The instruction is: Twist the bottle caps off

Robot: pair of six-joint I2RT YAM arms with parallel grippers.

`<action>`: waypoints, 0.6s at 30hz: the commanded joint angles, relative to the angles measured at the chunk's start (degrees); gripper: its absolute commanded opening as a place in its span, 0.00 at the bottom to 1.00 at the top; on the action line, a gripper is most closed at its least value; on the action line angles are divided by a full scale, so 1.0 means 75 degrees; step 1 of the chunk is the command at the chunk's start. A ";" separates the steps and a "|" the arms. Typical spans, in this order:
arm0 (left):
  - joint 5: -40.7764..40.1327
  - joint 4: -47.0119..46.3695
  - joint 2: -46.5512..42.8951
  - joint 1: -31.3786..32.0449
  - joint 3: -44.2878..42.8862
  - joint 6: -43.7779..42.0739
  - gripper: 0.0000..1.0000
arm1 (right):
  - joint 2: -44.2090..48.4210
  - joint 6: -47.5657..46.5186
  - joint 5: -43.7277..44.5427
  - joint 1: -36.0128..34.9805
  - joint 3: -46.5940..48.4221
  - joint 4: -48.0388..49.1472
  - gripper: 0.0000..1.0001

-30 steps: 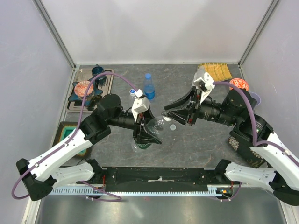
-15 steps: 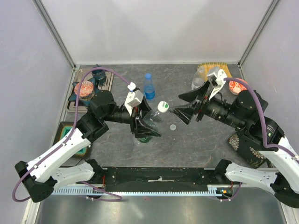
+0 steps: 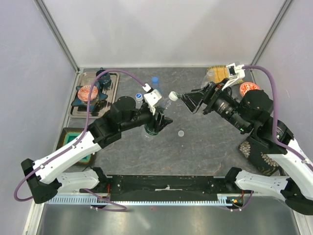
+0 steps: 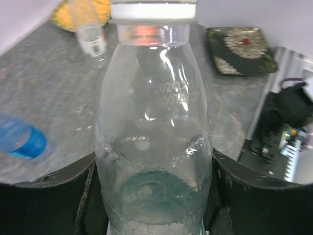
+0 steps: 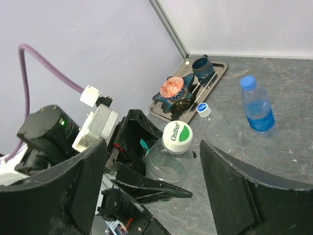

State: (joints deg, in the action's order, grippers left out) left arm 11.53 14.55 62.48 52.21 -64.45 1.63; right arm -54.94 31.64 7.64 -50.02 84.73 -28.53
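Left gripper (image 3: 157, 122) clamping the green-labelled bottle (image 3: 164, 108), white cap (image 5: 177, 132) on.
Bottle is leaning, just on the near side of the blue-labelled bottle (image 5: 257, 110); right gripper (image 5: 151, 147) is hovering to that bottle's right, fingers spread wide, gripping nothing.

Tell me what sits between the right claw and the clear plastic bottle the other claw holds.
Nothing: the right wrist view shows air between the open right gripper and the white cap of the clear plastic bottle.
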 commanded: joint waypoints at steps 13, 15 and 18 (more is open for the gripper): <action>-0.2732 -0.0346 0.0212 0.0832 -0.0278 -0.0850 0.28 | -0.0854 0.0821 0.0974 0.0001 -0.0399 0.0547 0.74; -0.2744 -0.0346 0.0224 0.0867 -0.0267 -0.0850 0.28 | -0.0913 0.0809 0.0950 0.0001 -0.0399 0.0570 0.72; -0.2756 -0.0346 0.0212 0.0891 -0.0255 -0.0850 0.28 | -0.0983 0.0809 0.0915 0.0001 -0.0445 0.0593 0.68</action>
State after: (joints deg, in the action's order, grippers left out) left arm -7.46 14.46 64.14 58.28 -64.45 -2.48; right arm -62.15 37.17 13.89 -50.02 81.76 -26.85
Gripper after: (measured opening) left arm 0.662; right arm 0.698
